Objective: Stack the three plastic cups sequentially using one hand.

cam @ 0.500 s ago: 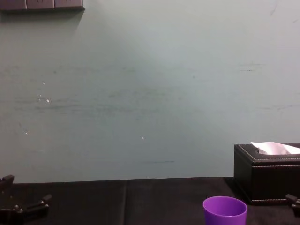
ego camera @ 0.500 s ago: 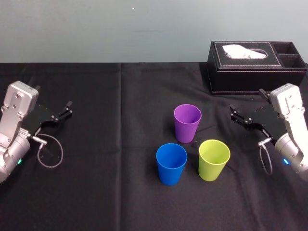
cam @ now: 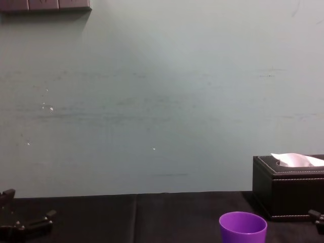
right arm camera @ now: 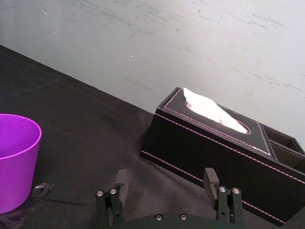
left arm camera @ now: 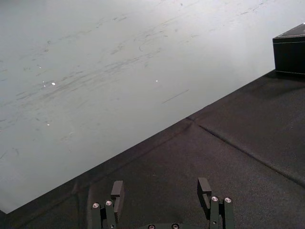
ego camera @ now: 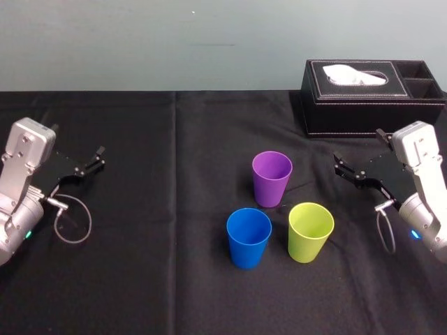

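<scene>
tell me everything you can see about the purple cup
The purple cup is a smooth, tapered tumbler, plastic by its look, wider at the open rim. It stands upright and empty on the black cloth, behind the blue cup and yellow-green cup, touching neither. The open right gripper and left gripper flank it, well apart.

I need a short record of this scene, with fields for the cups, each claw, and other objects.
cups: purple cup, blue cup, yellow-green cup; upright, apart, none stacked
left claw: open, empty, at the left side of the table
right claw: open, empty, right of the cups
other: black tissue box, far right
</scene>
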Motion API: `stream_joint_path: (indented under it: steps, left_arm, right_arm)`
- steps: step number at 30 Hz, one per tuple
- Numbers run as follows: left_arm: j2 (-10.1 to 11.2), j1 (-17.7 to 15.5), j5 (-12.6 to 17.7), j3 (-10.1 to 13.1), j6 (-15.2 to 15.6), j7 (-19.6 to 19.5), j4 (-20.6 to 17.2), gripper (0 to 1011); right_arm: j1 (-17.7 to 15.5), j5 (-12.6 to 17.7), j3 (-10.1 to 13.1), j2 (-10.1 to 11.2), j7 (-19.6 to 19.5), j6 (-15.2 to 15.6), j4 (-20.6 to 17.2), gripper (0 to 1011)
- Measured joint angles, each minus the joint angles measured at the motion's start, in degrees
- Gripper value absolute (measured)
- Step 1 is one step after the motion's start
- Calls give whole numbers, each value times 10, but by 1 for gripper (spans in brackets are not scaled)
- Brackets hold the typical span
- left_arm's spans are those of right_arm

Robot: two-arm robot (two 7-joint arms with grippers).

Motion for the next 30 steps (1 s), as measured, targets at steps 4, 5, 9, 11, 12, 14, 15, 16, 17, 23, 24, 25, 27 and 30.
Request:
stream_joint_path:
  steps: [4,5,9,11,12,14,15,16,17,23,24,25,27,30]
  left_arm:
    - [0,0,0,0,0,0,0,1011]
    - [0,0,0,0,0,0,0,1011]
    - [0,0,0,0,0,0,0,1011]
    - [0,0,0,0,0,0,0,1011]
    - [0,0,0,0,0,0,0,1011]
    - [0,0,0,0,0,0,0,1011]
    - [0,0,0,0,0,0,0,1011]
    - [0,0,0,0,0,0,0,1011]
    - [0,0,0,0,0,0,0,1011]
    - [0,0,0,0,0,0,0,1011]
    - [0,0,0,0,0,0,0,1011]
    - [0,0,0,0,0,0,0,1011]
    - [0,0,0,0,0,0,0,1011]
    - [0,0,0,0,0,0,0,1011]
  right_arm:
    - [0,0,0,0,0,0,0,1003]
    - [0,0,0,0,0,0,0,1003]
    - [0,0,0,0,0,0,0,1003]
    - [0,0,0,0,0,0,0,1003]
    - [0,0,0,0,0,0,0,1003]
    - [0,0,0,0,0,0,0,1003]
    - [0,0,0,0,0,0,0,1003]
    - [0,0,0,0,0,0,0,1003]
    - [0,0,0,0,0,0,0,1003]
    - [0,0,0,0,0,0,0,1003]
    - [0,0,0,0,0,0,0,1003]
    - [0,0,0,0,0,0,0,1003]
    - [0,0,0,0,0,0,0,1003]
    - [0,0,0,0,0,0,0,1003]
